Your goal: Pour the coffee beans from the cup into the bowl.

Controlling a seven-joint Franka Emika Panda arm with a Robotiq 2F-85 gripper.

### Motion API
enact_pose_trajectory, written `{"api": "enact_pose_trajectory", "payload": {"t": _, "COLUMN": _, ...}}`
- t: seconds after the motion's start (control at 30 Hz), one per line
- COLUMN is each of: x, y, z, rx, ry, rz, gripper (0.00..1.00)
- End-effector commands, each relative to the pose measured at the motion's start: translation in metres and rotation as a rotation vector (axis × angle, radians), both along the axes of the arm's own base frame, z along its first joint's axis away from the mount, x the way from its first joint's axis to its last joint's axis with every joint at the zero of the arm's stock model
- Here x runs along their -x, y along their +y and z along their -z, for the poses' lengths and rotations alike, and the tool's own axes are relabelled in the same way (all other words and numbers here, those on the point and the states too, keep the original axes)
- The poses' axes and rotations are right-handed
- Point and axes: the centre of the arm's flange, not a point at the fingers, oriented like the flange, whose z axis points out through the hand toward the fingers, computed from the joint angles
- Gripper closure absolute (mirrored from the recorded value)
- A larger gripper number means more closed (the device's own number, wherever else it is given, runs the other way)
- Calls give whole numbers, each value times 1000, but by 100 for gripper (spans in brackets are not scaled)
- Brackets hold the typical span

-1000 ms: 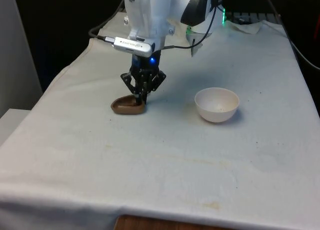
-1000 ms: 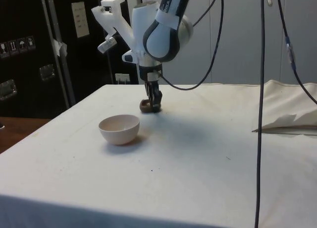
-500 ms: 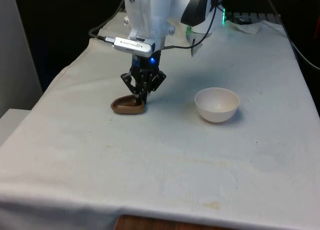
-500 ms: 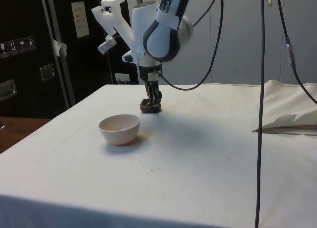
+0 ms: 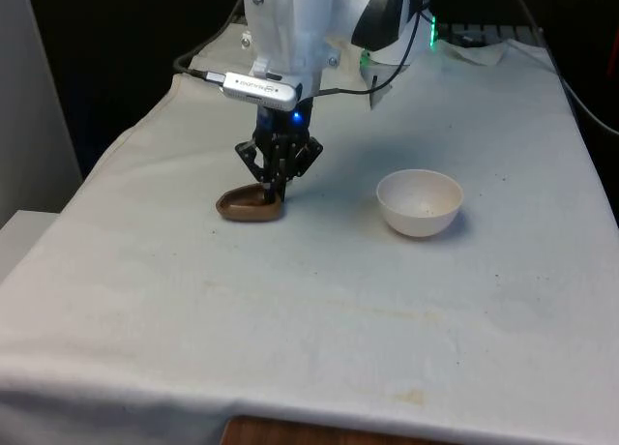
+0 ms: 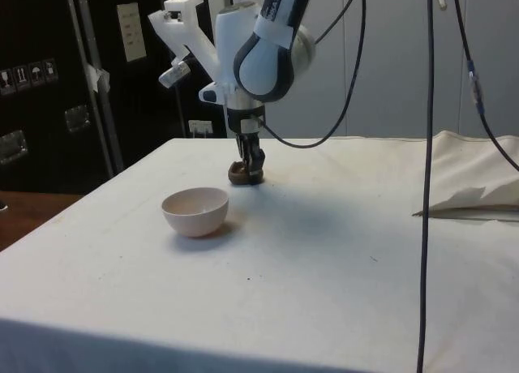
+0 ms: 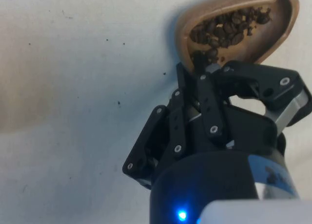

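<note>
Your gripper (image 5: 275,188) is pinching the rim of the brown cup (image 5: 248,204) of beans, and the cup has hardly moved since a second ago, sitting near the table's (image 5: 319,319) far edge, well apart from the white bowl (image 5: 419,202), so nothing's poured.

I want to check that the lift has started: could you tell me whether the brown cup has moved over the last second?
Barely: in the front view, the brown cup has crept slightly toward the white bowl, in the gripper.
</note>
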Motion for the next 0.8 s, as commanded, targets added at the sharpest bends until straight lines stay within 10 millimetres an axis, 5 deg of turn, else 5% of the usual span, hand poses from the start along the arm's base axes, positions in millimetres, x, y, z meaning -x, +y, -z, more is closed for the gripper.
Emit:
{"api": "enact_pose_trajectory", "payload": {"t": 0.0, "x": 0, "y": 0, "z": 0, "rx": 2, "ry": -1, "rz": 1, "gripper": 99}}
{"api": "enact_pose_trajectory", "payload": {"t": 0.23, "x": -1, "y": 0, "z": -4, "rx": 1, "ry": -7, "rz": 0, "gripper": 99}}
{"api": "enact_pose_trajectory", "payload": {"t": 0.77, "x": -1, "y": 4, "z": -50, "rx": -16, "ry": -9, "rz": 5, "gripper": 99}}
